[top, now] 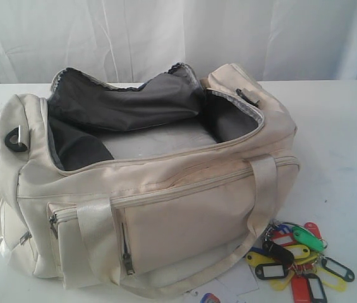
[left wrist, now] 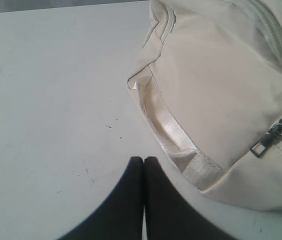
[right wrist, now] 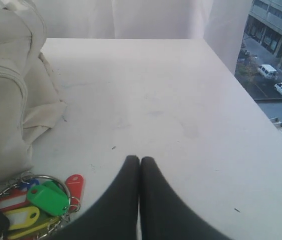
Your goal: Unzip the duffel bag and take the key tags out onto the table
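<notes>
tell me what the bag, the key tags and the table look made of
Bag: soft cream woven cloth, matte; it creases and sags, with stitched seams. Key tags: shiny coloured plastic, on thin rings that look like metal. Table: hard, smooth white top with faint scuffs; laminate or painted board, cannot tell which.

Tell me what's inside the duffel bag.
The duffel bag is open: only dark grey lining and a pale floor show. Its front wall hides the near edge. The key tags lie outside.

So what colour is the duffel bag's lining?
Dark grey; the duffel bag lining shows best in the exterior view.
</notes>
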